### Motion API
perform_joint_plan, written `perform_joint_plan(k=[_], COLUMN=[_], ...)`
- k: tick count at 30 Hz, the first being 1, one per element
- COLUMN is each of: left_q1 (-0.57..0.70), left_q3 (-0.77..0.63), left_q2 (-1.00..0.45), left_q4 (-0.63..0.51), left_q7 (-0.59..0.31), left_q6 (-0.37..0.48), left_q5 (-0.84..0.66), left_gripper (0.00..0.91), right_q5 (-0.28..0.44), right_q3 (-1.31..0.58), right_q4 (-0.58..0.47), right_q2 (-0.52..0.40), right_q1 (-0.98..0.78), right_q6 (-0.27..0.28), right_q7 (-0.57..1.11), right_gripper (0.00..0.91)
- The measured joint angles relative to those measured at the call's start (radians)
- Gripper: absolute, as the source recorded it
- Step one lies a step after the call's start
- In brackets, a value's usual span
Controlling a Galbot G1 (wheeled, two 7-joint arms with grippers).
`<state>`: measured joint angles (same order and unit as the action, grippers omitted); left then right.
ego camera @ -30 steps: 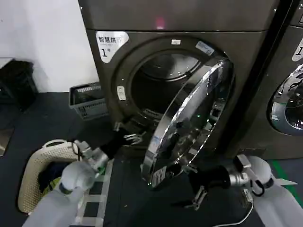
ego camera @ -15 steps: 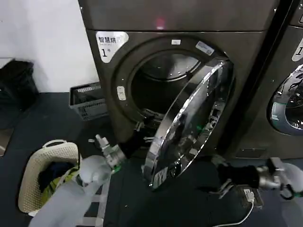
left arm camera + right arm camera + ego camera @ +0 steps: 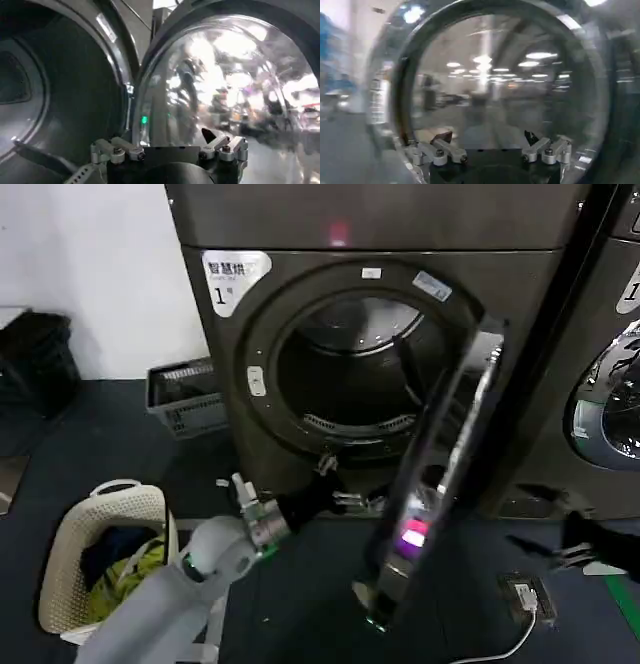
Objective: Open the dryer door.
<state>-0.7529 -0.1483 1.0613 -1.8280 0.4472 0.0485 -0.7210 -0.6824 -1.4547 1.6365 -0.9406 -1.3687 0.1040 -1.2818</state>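
Viewing head: dryer point(image 3: 300, 364) front, door point(image 3: 430, 484) swung wide, seen nearly edge-on, hinged at the drum's right.
Left gripper point(image 3: 335, 484): just below the drum rim, beside the door's lower edge, fingers spread, grasping nothing.
Right gripper point(image 3: 545, 529): low right, well apart from door, blurred; fingers look released.
Around: basket point(image 3: 65, 564) lower left with clothes; grey crate point(image 3: 185, 399) by the wall; second machine point(image 3: 610, 384) at right, cut off by the frame.
Left wrist: door point(image 3: 225, 85) inner glass close ahead, drum opening point(image 3: 55, 90) alongside; fingers point(image 3: 117, 149) parted, empty.
Right wrist: door point(image 3: 495, 85) ring and glass straight ahead, hazy; fingers point(image 3: 442, 150) apart, empty.
Hidden: door's outer face in head view.
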Motion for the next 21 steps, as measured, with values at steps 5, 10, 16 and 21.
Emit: perform_joint_plan(k=[5, 10, 16, 21], left_q1=[0.015, 0.035, 0.056, 0.073], left_q3=[-0.031, -0.071, -0.124, -0.179], left_q2=[0.014, 0.038, 0.061, 0.085], left_q4=[0.002, 0.011, 0.023, 0.04], left_q7=[0.0, 0.0, 0.003, 0.006], left_q6=[0.013, 0.017, 0.016, 0.013], left_q5=[0.001, 0.002, 0.002, 0.004], left_gripper=[0.907, 0.907, 0.907, 0.907], right_q5=[-0.014, -0.001, 0.034, 0.092], right_q3=[-0.119, -0.216, -0.308, -0.391], right_q4=[0.004, 0.028, 0.057, 0.075], right_q2=[-0.017, -0.039, -0.072, -0.101], right_q1=[-0.039, -0.084, -0.142, -0.2], right_q6=[0.019, -0.013, -0.007, 0.01], right_q7=[0.161, 0.399, 0.742, 0.9], right_gripper=[0.907, 0.907, 0.907, 0.907])
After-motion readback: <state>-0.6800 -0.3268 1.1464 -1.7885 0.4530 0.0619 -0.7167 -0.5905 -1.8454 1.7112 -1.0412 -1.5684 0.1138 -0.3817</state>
